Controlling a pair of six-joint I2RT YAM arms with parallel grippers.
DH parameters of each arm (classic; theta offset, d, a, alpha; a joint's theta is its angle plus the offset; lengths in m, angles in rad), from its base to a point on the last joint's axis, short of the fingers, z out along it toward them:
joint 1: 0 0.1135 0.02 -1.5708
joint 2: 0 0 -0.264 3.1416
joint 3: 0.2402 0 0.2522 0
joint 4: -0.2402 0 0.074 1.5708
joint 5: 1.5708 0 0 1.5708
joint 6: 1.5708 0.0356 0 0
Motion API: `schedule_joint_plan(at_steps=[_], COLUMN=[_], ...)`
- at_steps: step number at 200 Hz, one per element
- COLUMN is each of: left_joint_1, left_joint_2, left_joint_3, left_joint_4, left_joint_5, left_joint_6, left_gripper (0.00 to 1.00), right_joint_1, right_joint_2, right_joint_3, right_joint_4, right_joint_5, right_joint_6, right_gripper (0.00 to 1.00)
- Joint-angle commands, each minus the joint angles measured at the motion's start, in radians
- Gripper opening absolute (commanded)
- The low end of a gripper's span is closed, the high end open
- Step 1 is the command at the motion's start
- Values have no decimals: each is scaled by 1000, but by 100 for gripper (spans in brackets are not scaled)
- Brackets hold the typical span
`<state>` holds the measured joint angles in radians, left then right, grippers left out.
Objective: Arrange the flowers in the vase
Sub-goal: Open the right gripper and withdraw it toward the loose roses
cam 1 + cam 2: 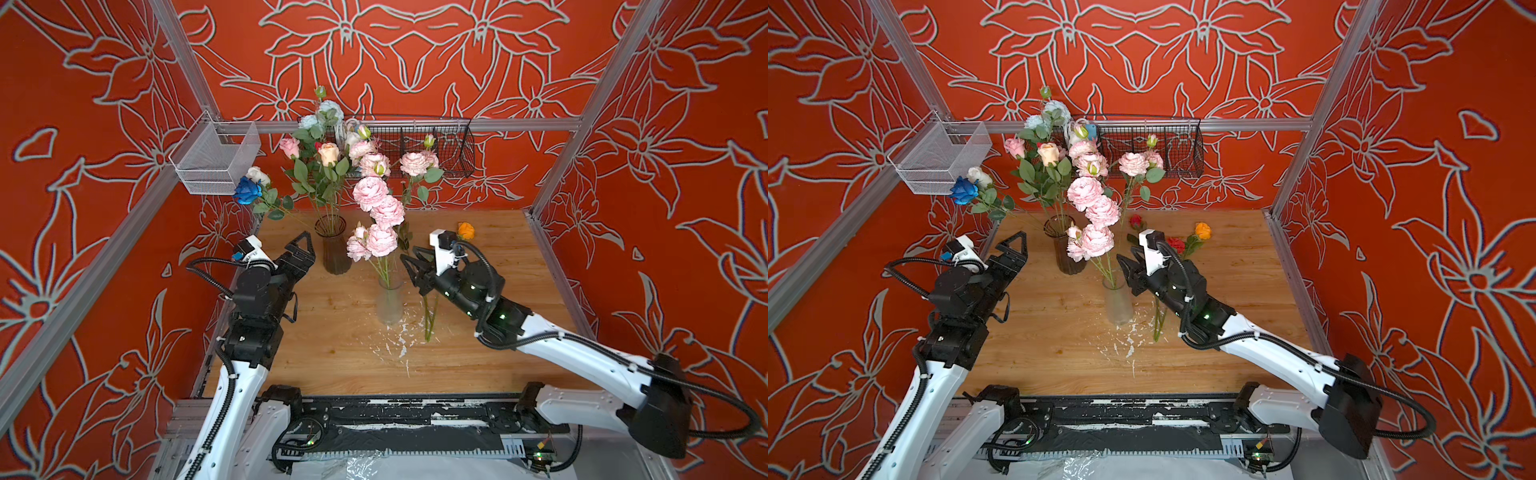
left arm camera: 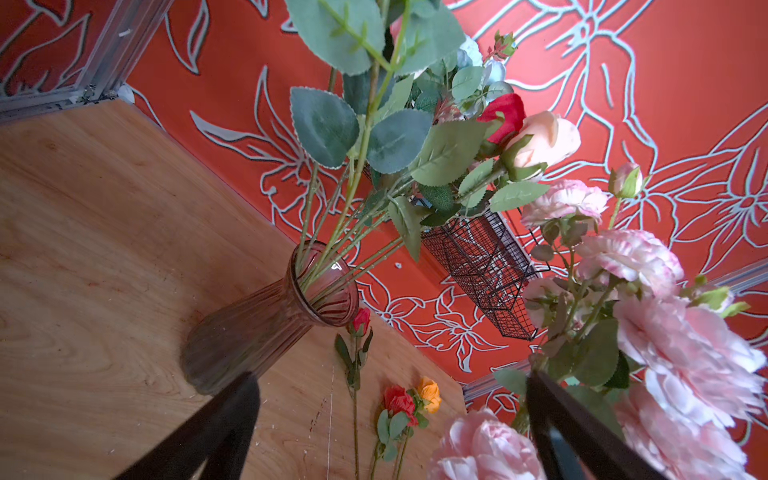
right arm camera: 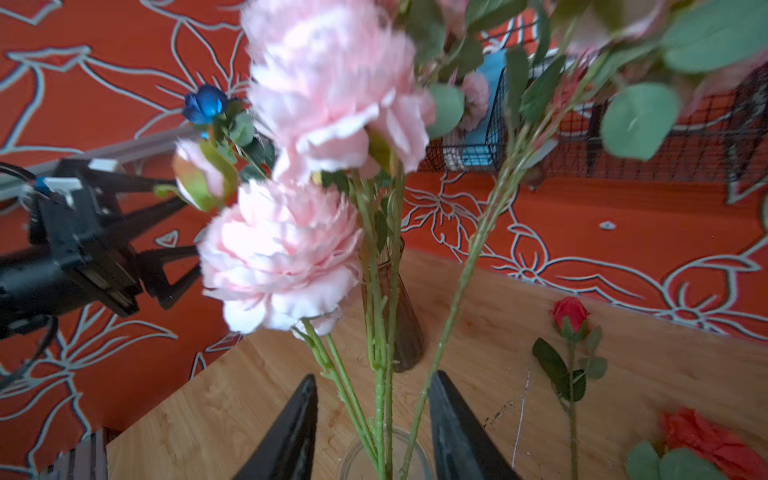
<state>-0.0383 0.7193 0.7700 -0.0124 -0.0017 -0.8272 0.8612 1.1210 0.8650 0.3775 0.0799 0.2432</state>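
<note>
Right jaws apart beside pink peony stems (image 3: 382, 395) in clear vase (image 1: 389, 307), left jaws wide, roses (image 1: 328, 154) fill dark vase (image 1: 334, 257)

This is a robot test booth in a lab. Bare aluminium frame bars (image 1: 415, 124) carry flat panels of red wallpaper (image 1: 415, 50) on three sides of a small wooden table (image 1: 332, 357). A left arm (image 1: 245, 374) and a right arm (image 1: 582, 353), both white and black, rise from a scuffed black rail (image 1: 415, 419) at the table's front edge, with exposed cables (image 1: 299, 440) looping below. A white basket (image 1: 216, 162) and a black basket (image 1: 449, 153) hang from the frame, and artificial flowers (image 1: 370, 193) stand as props.
</note>
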Motion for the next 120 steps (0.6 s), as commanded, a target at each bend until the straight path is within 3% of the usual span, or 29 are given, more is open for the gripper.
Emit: schedule_joint_plan(at_steps=[1,22,31,66,120], left_joint_1=[6,6,7,7,6], left_joint_2=[6,14,18,60,157], left_joint_3=[-11,-9,-11,-11,20], left_joint_4=[31,26,28,27,9], left_joint_5=[3,2,4,36,119], left_joint_6=[2,1,-4,-37,-65], left_gripper=[100,100,100,100,100], right_joint_1=[9,-11,-49,-280,-393], right_joint_2=[-100,-150,-150,-44,372], right_joint_3=[-49,-113,-134,-100,151], right_joint_4=[-107,-208,-258,-460,-617], right_joint_5=[105,312,342,141,-19], right_joint_6=[-2,32,66,227,260], right_gripper=[47,48,48,47,42])
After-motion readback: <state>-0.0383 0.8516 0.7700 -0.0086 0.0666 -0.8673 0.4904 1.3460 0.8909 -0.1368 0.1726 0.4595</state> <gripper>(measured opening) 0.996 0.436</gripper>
